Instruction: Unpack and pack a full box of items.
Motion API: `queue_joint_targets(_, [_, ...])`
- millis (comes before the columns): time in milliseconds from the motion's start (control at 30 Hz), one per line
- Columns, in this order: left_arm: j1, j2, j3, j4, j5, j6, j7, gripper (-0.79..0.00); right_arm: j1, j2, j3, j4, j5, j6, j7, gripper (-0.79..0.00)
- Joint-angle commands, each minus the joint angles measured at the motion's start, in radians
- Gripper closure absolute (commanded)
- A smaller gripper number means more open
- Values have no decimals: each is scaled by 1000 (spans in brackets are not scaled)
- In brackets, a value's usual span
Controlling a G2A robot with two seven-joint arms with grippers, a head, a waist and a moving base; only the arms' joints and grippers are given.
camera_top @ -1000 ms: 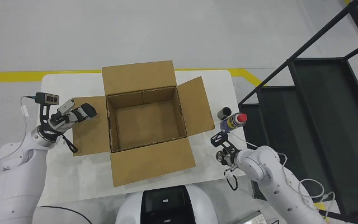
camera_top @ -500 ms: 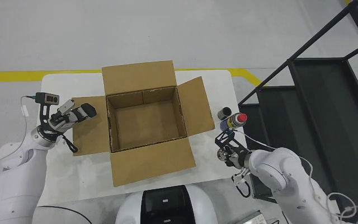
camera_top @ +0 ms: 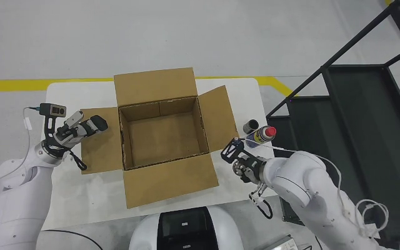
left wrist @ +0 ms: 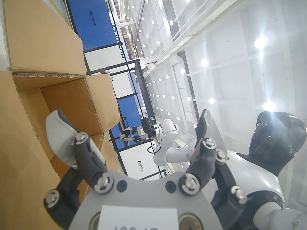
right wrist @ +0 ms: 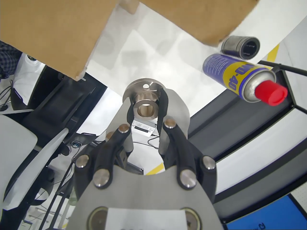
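Spray can (right wrist: 239, 77): standing just beside the right flap of the cardboard box (camera_top: 164, 131). You see large blue brand lettering on a yellow band running along the body, with small print on the blue part too fine to read.
Wall panels (left wrist: 92, 21): in the room beyond the cardboard box. You see a dark logo and word on each blue panel, repeated in dark print on the white panels.
Right gripper (right wrist: 145, 107) sticker: white, on the base behind the fingers clamping the flanged bushing (right wrist: 141, 89). Its print is cut off.
Left gripper (left wrist: 129, 125) sticker: white, on the base. You see only the tops of dark characters.
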Motion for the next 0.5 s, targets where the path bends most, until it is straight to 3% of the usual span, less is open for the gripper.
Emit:
queue_joint_targets(0, [0, 0, 0, 0, 0, 0, 0, -785, 52, -4, -53, 21, -6, 5, -1, 0])
queue_joint_targets(233, [0, 0, 0, 0, 0, 0, 0, -785, 243, -25, -224, 101, 11, 30, -1, 0])
queue_joint_targets(467, [0, 0, 0, 0, 0, 0, 0, -785, 433, -57, -340, 197, 124, 55, -1, 0])
